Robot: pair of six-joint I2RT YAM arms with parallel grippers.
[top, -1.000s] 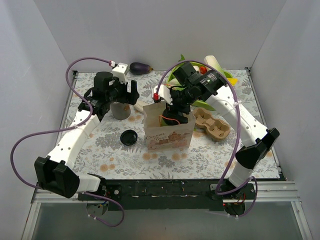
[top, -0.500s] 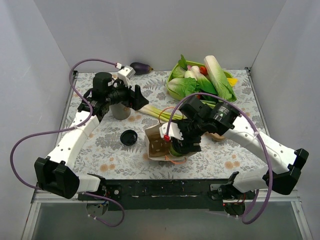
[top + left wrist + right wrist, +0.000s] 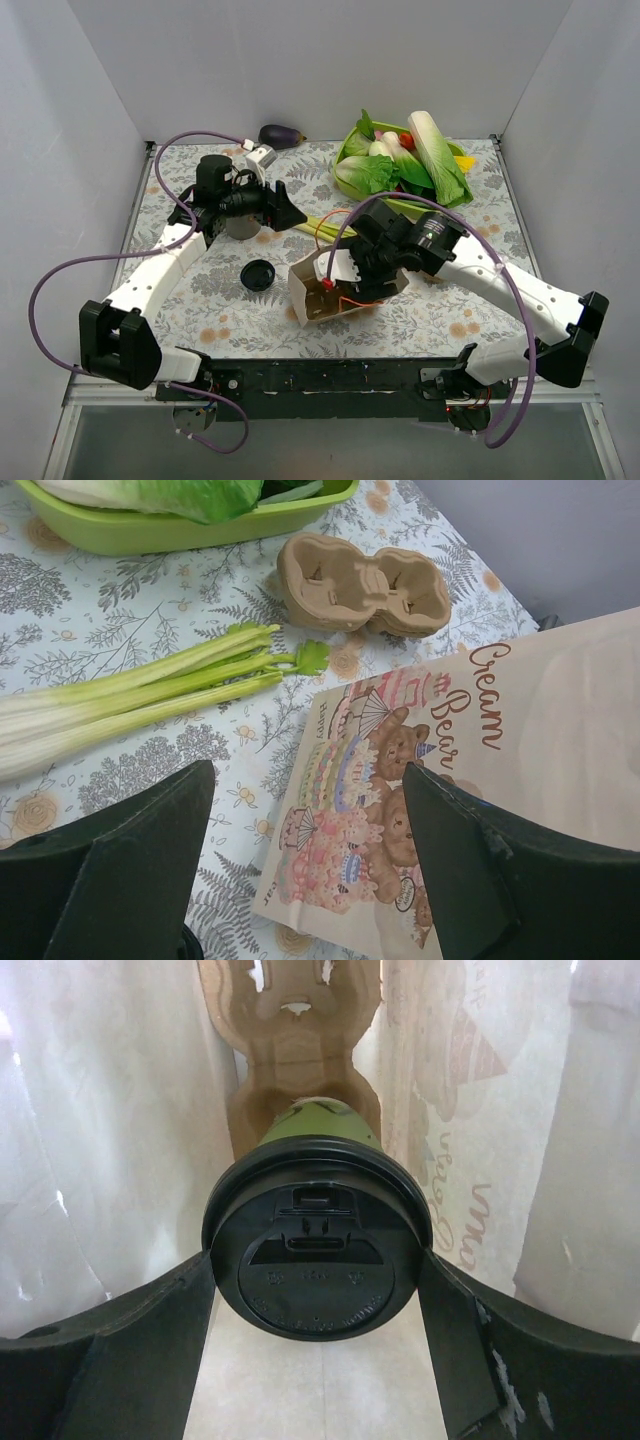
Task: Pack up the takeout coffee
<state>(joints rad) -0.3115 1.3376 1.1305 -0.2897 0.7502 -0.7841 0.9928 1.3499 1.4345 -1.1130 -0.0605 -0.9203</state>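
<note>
While the takeout coffee (image 3: pixel 318 1222) is being clasped by the right gripper (image 3: pixel 318 1260) inside the tipped paper bag (image 3: pixel 306 296), toward six o'clock, placement is judged underway; release and a straight withdrawal are being called for. At the bag's ten o'clock, the left gripper (image 3: pixel 308 780) is being held wide, empty.

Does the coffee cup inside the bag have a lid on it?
Yes, the right wrist view shows a black lid capping the green cup inside the paper bag.

Lab booth, plain white walls (image 3: pixel 300 60)
</note>
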